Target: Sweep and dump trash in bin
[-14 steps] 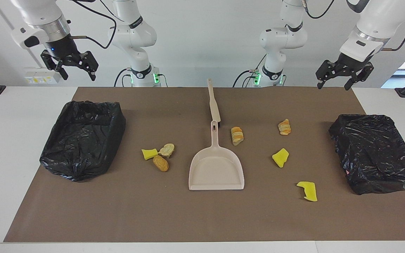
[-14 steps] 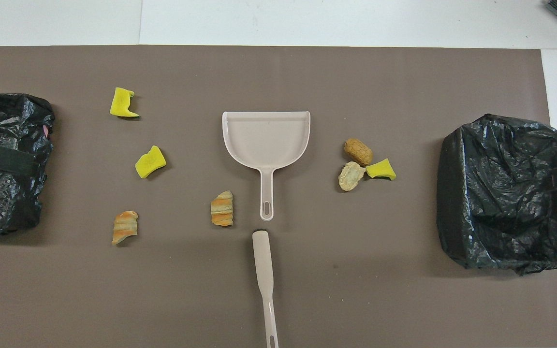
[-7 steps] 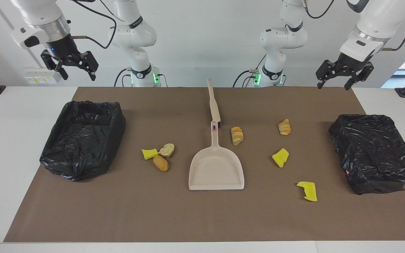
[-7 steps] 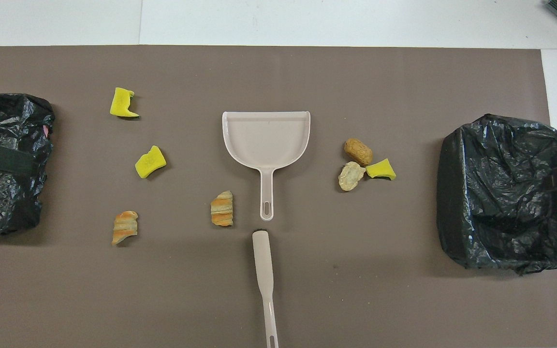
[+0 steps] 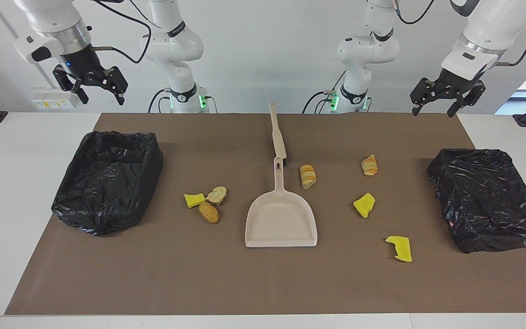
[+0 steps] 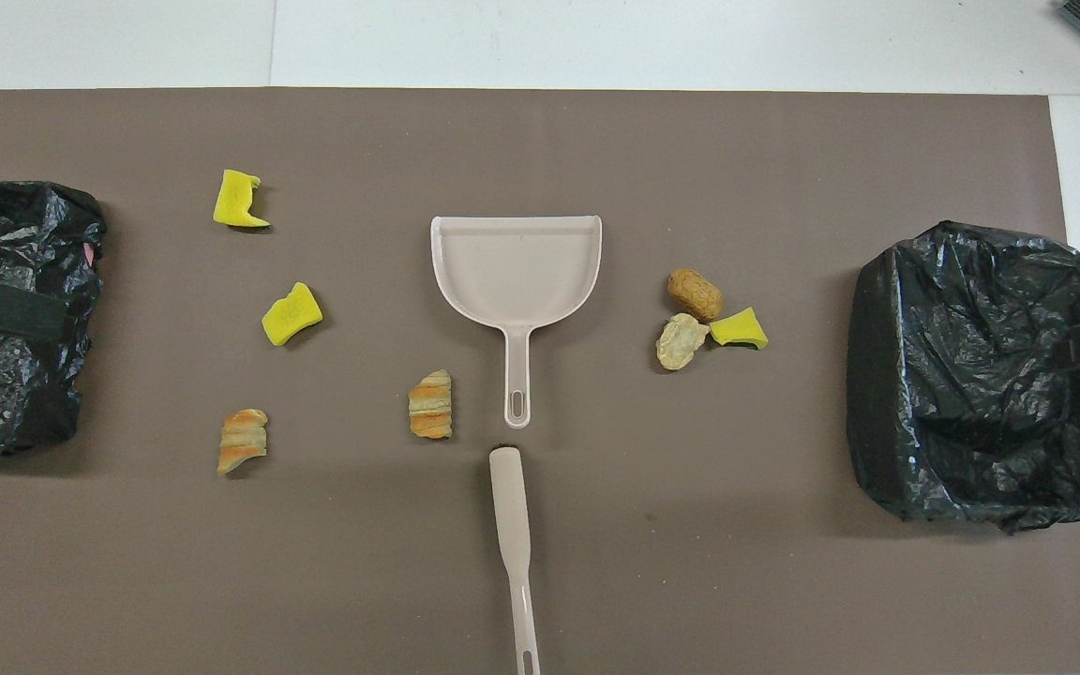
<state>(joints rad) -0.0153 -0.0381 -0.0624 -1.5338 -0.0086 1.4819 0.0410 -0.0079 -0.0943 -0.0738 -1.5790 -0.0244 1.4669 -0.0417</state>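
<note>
Both arms hang raised at the robots' end of the white surface, each waiting. The left pincer hovers over the black-bagged bin at the left arm's end, its fingers spread wide and holding nothing. The right pincer hangs above the surface near the black-bagged bin at the right arm's end, also wide and empty.

The trash lies scattered on the mat. Toward the right arm's end, a yellow sponge chunk, a pale tan scrap and a brown bread-like lump sit bunched together, touching or nearly so. Toward the left arm's end lie a striped orange bread piece just beside the dustpan handle, another striped orange piece, a yellow sponge wedge, and a notched yellow sponge piece farthest from the robots.

The beige plastic dustpan lies flat between the two groups, handle pointing toward the robots. The beige long-handled brush lies nearer the robots, almost in line with it.
</note>
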